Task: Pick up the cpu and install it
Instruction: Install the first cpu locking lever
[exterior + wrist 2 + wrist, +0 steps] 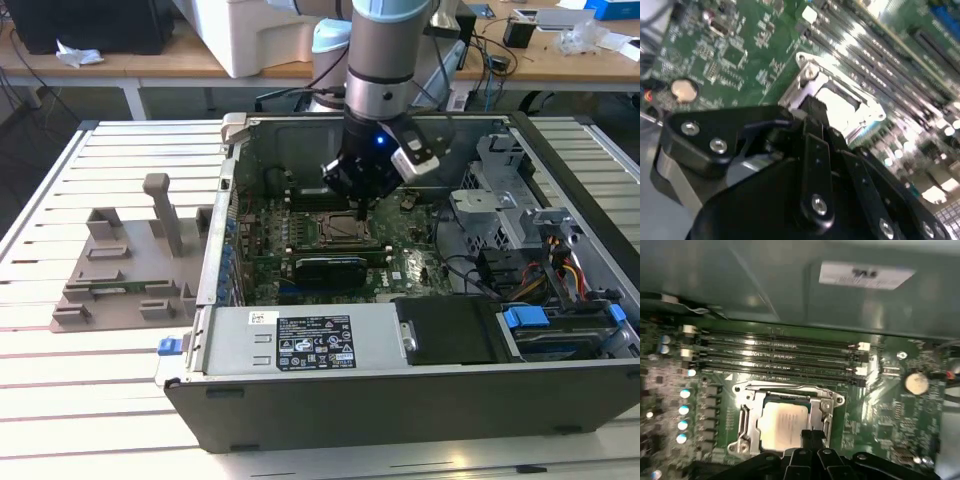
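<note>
The cpu (781,424) is a pale silvery square lying flat inside the metal socket frame (744,420) on the green motherboard (265,245) of the open computer case (400,400). In the second wrist view its bright top (840,107) shows just past my fingers. My gripper (811,437) hovers right over the socket's edge, its two black fingertips pressed together with nothing between them. In the exterior view my gripper (360,207) hangs over the socket (343,228), well inside the case.
Several long memory slots (780,352) run beside the socket. A coin battery (916,382) sits on the board. A black card (330,268), the power supply (310,340) and drive cages (500,200) crowd the case. A grey fixture (130,260) stands on the table at the exterior view's left.
</note>
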Controlling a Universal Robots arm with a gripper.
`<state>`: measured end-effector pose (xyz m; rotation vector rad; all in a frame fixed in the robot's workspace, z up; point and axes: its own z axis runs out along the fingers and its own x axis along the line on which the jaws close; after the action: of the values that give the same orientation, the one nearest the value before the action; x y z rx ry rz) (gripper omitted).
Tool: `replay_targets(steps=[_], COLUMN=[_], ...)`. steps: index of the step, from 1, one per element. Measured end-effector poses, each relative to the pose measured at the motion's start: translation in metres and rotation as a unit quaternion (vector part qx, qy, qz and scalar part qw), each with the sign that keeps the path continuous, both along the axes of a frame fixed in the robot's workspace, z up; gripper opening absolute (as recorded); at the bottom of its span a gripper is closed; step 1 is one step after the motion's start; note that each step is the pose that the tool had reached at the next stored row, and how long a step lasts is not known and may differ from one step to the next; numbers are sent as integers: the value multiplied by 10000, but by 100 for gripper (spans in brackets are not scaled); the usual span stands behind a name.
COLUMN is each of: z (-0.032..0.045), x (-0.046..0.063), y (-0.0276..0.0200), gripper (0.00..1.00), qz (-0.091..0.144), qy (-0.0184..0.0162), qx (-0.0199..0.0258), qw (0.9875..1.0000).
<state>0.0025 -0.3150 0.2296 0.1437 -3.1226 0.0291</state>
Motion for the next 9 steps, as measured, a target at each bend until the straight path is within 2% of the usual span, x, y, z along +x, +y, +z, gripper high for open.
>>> replay_targets(steps=[1, 3, 5, 7, 9], z=[102, 195, 390, 442, 456], x=[0, 0, 0, 0, 0], y=[0, 0, 0, 0, 0], gripper=[11, 11, 11, 11, 11], qz=[0, 0, 0, 1, 1], qy=[-1, 0, 0, 0, -1], qx=[0, 0, 0, 0, 2], qw=[10000, 10000, 10000, 10000, 10000])
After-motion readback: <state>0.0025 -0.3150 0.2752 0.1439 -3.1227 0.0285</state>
